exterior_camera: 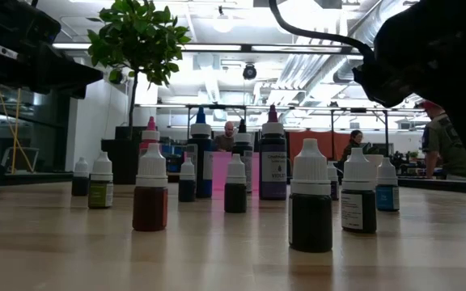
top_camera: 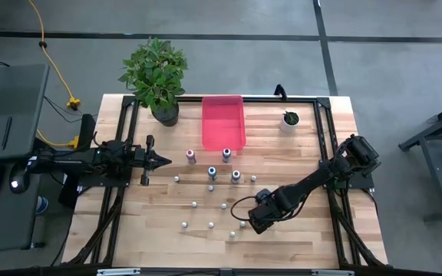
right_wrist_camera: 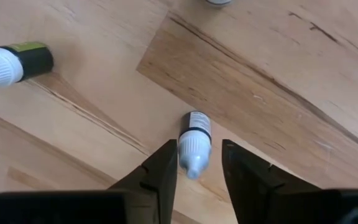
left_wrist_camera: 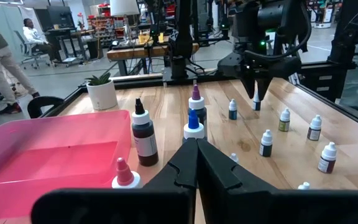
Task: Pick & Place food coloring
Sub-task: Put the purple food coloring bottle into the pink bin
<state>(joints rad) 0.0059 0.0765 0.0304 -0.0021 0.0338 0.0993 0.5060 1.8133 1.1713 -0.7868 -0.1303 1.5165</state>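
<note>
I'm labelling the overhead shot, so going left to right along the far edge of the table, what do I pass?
Leafy plant in a dark pot → pink tray → small white pot with a green plant.

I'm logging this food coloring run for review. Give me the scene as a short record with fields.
surface: wooden table
bottles: small white-capped food coloring bottles standing scattered mid-table
tray: pink tray at the far edge, nothing visible in it
right gripper: lowered over one small bottle, a finger on each side, not yet clamped
left gripper: shut, held above the table's left side
other: leafy potted plant, small white pot
</note>
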